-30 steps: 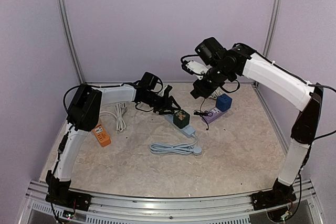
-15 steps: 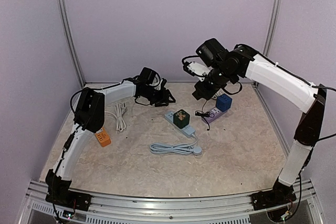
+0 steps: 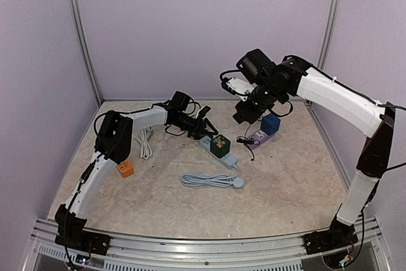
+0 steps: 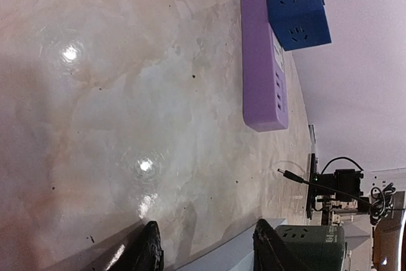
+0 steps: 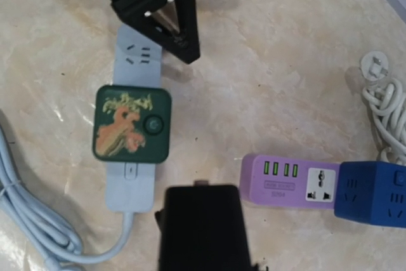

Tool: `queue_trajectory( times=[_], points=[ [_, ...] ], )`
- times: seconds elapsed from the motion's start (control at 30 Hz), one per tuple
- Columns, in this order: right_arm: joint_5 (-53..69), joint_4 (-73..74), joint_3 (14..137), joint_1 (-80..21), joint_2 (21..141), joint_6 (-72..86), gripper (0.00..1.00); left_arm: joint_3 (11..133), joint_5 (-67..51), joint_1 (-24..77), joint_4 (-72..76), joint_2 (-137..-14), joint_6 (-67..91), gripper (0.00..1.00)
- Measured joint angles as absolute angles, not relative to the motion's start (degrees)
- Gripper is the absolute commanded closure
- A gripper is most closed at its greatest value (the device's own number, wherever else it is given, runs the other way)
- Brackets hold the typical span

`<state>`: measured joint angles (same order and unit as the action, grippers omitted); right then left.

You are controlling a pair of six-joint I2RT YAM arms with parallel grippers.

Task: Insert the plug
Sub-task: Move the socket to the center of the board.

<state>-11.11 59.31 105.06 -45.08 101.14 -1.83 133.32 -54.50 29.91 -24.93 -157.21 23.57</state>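
3 power strips on the table (image 5: 285, 61): pale strip (image 5: 130, 185), purple strip (image 5: 288, 181), orange strip. 2 cube adapters: green cube (image 5: 132, 124), blue cube (image 5: 371, 193). 1 black plug (image 5: 200, 226), clamped in the closed right jaws above the table between the pale and purple strips, long axis along the jaws, aimed down. Left jaws half open, empty, at the pale strip's end.

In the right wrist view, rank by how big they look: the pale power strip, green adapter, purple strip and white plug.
Largest: pale power strip.
Next: green adapter and purple strip, too alike to rank.
Smallest: white plug.
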Motion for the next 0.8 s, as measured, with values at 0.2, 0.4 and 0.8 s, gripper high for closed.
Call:
queue_trajectory(
  times=[0.2,0.4,0.8],
  points=[
    [-11.35,59.72,104.99,-45.69,100.25,-1.74,1.00,120.01,-56.34,29.71,-19.40,-151.13,23.27,0.57],
    [-10.26,60.23,103.63,-47.53,97.58,-1.39,1.00,103.88,-53.08,29.71,-12.99,-141.93,26.57,0.59],
    [-3.77,66.39,113.40,-51.62,103.96,-5.48,1.00,82.74,-40.42,34.96,-1.54,-129.14,39.05,0.64]
  ],
)
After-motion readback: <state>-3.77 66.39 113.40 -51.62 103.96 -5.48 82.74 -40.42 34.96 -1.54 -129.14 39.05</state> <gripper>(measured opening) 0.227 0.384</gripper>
